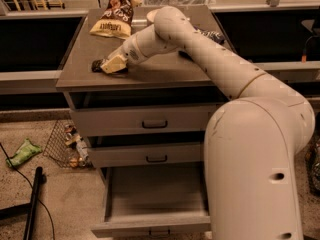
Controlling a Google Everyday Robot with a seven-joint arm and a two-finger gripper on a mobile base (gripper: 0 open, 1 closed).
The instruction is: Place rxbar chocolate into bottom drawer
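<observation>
The rxbar chocolate (96, 65) is a small dark bar lying on the cabinet top near its front left edge; only its left end shows. My gripper (111, 64) is low over the cabinet top, right at the bar and covering most of it. My arm reaches in from the right across the top. The bottom drawer (155, 201) is pulled out below, its grey inside showing nothing in it.
A yellow-and-brown snack bag (114, 15) lies at the back left of the cabinet top (80, 59). A dark packet (211, 34) lies behind my arm. The two upper drawers (150, 121) are closed. A wire basket (67, 144), a green wrapper (22, 151) and a black pole (32, 204) are on the floor at left.
</observation>
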